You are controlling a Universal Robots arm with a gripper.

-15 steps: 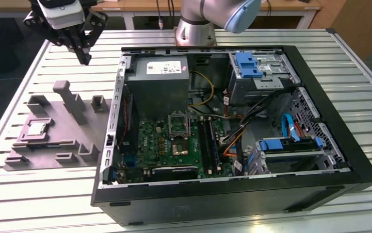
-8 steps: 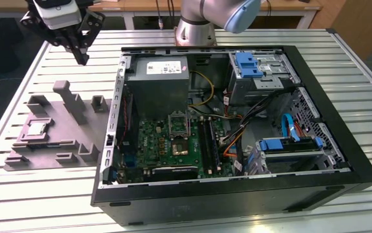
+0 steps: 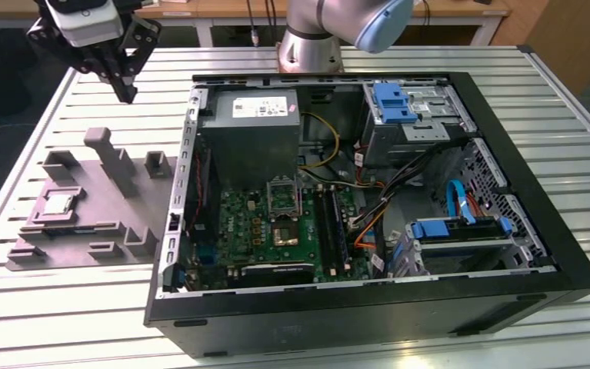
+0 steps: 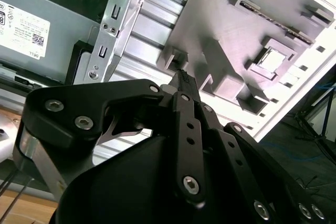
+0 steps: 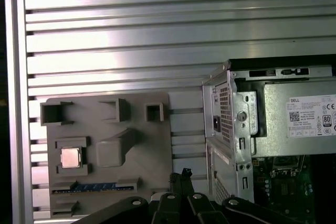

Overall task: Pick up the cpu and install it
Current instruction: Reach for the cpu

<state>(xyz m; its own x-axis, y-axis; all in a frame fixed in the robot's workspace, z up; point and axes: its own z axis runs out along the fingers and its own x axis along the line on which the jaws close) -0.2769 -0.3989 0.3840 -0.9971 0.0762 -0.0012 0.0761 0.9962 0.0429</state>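
The slatted worktop [image 3: 28, 307] carries an open computer case [image 3: 377, 323]. Beside the case, at the exterior view's left, lies a grey plastic fixture [image 3: 89, 223]. The claw [image 3: 126, 94] hangs over the worktop beyond the fixture, its fingers pressed together on nothing. The cpu [image 3: 61, 204] lies untouched in its square pocket in the fixture. By my judgement, neither the pickup nor the fitting into the case's socket [image 3: 282, 196] is done yet.

A grey plastic fixture [image 3: 110, 211] was seen on the slatted tabletop [image 3: 69, 307] near the claw [image 3: 126, 94], an opened computer case [image 3: 541, 254] farther off.
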